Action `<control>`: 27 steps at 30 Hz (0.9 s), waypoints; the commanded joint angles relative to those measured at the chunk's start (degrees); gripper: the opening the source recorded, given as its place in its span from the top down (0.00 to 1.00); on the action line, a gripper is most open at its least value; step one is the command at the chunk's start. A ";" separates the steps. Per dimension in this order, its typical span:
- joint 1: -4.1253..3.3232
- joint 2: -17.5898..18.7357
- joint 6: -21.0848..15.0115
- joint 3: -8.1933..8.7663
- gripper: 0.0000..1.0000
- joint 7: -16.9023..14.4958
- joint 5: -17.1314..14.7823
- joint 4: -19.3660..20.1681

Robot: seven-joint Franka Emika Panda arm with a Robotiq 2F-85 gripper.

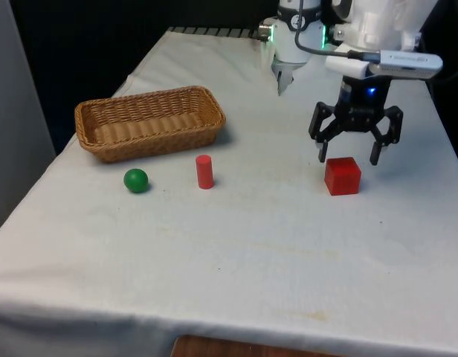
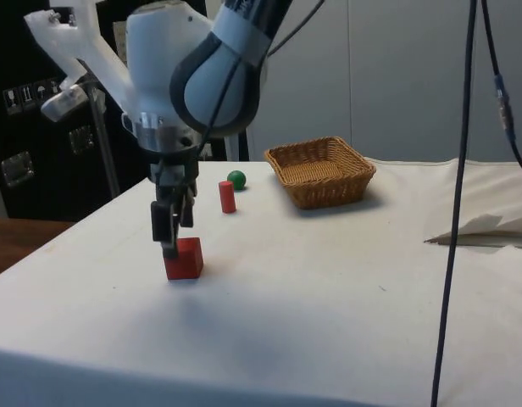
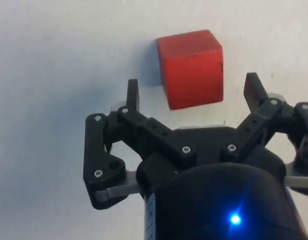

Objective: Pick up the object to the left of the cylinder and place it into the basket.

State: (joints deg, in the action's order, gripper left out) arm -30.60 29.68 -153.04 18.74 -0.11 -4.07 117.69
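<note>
on white cloth: basket, cylinder, ball, cube

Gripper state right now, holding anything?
Black two-finger gripper: open, holding nothing, fingers apart just above the red cube on the white cloth.

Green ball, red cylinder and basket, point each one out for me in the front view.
Green ball (image 1: 136,180): front view, middle of its rounded face.
Red cylinder (image 1: 204,172): front view, middle of its upright side.
Basket (image 1: 145,142): front view, near woven wall.
</note>
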 commanded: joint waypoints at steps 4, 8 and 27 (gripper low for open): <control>0.97 0.86 -2.52 -0.86 0.00 -1.49 -0.86 0.46; 1.38 1.55 -3.50 -1.09 0.00 -2.35 -1.38 0.46; 1.89 3.15 -6.07 -1.15 1.00 -4.07 -2.35 0.57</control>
State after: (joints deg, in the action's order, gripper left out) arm -29.56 32.95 -158.19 18.68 -3.32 -5.56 118.03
